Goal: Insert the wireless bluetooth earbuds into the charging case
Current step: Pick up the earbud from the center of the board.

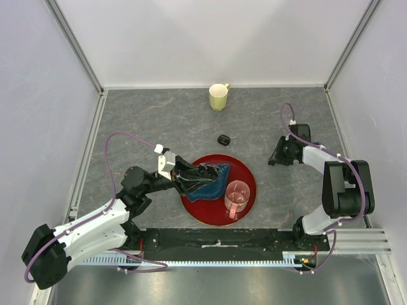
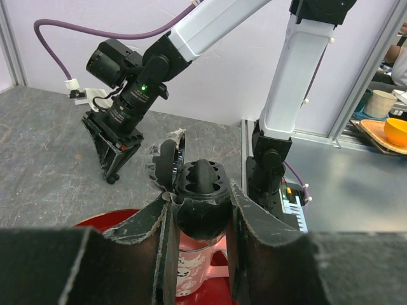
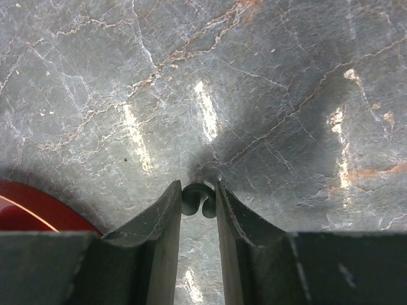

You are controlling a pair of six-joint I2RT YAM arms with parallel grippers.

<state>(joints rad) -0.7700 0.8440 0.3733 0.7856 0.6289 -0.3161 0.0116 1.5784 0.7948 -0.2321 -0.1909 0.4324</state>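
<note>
Black earbud (image 3: pixel 198 200): lies on the marble table (image 3: pixel 95 95), pinched between my right gripper's (image 3: pixel 197 188) narrow tips; I'd lift straight up, gently.
Charging case (image 2: pixel 202 175): lid open, clamped in my left gripper (image 2: pixel 200 197) above the red plate (image 1: pixel 247 175).
Pink cup (image 1: pixel 237 197): on the plate, in my path; I'd cross high.

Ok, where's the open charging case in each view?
Top external: near the centre, charging case in the left hand, over the red plate's left side.
Left wrist: charging case at centre, between the fingers, lid open.
Right wrist: not in it.
Shared landmark: the red plate, low left in both wrist views.
</note>
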